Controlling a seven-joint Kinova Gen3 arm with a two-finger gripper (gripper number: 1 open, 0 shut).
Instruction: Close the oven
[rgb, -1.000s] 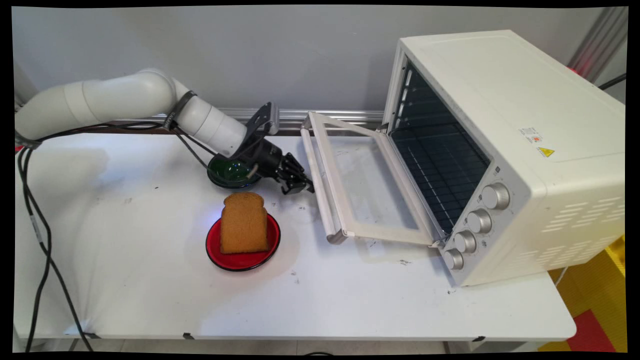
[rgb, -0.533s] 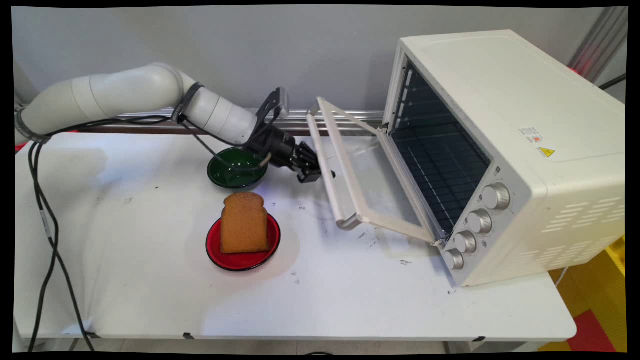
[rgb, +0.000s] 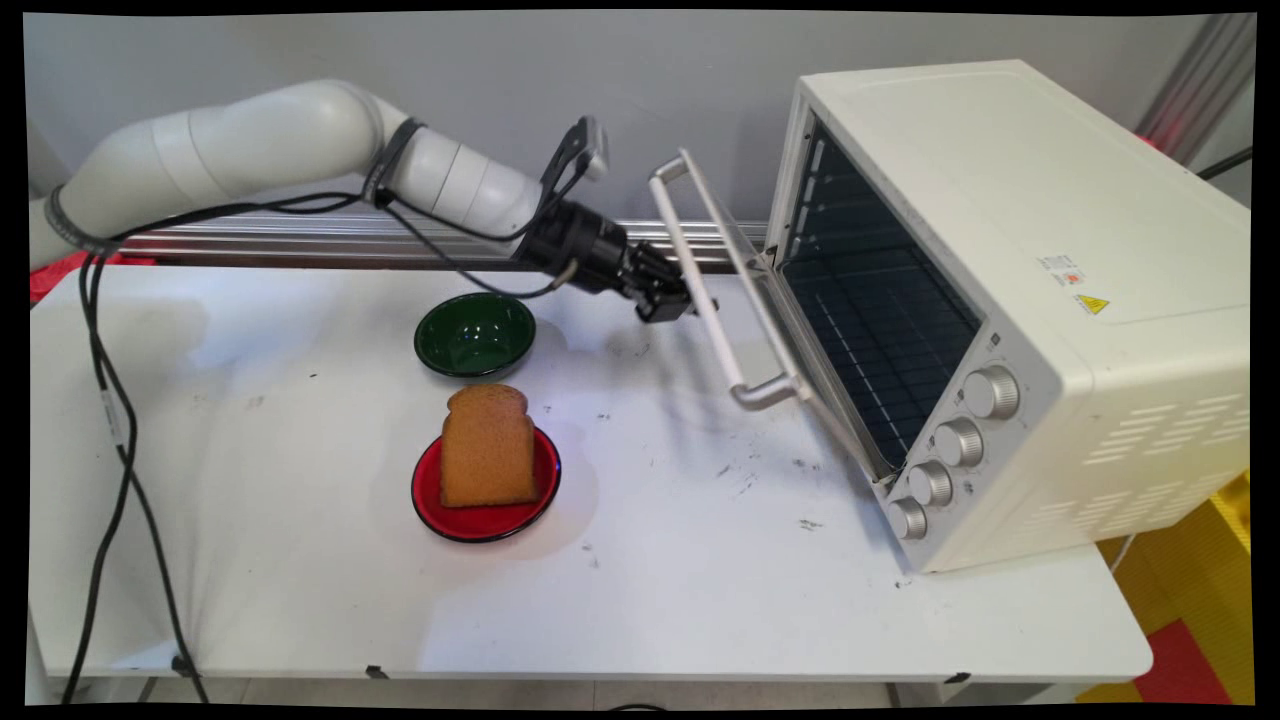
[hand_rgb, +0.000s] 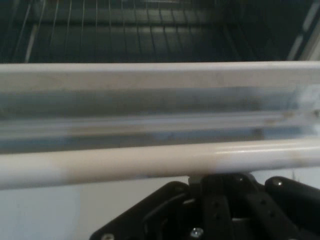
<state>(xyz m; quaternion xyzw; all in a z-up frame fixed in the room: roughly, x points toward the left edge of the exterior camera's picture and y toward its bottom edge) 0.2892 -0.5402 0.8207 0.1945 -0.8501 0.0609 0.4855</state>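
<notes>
Oven door (rgb: 745, 300) of a white toaster oven (rgb: 1010, 300) stands partly raised, tilted between flat and shut, hinged along its lower edge at the oven's front on the right side of the white table (rgb: 650, 590). Its pale handle bar (rgb: 705, 290) runs along the door's free edge. The black gripper (rgb: 672, 300) sits right against this bar from the left; in the hand view the bar (hand_rgb: 160, 162) crosses just above the gripper's linkage (hand_rgb: 220, 200), with the door's frame and the dark oven racks beyond. The fingers are closed.

Left of the gripper, nearer the far wall, a dark green bowl (rgb: 475, 335) rests on the table. Nearer the viewer, a red plate (rgb: 485, 515) holds a brown slice of bread (rgb: 488, 445) lying across it. Black cables (rgb: 110, 420) hang from the arm on the left.

Four round knobs (rgb: 945, 445) line the oven's front right side. A small yellow warning triangle label (rgb: 1092, 303) sits on the oven's top, beside another sticker too small to read.
</notes>
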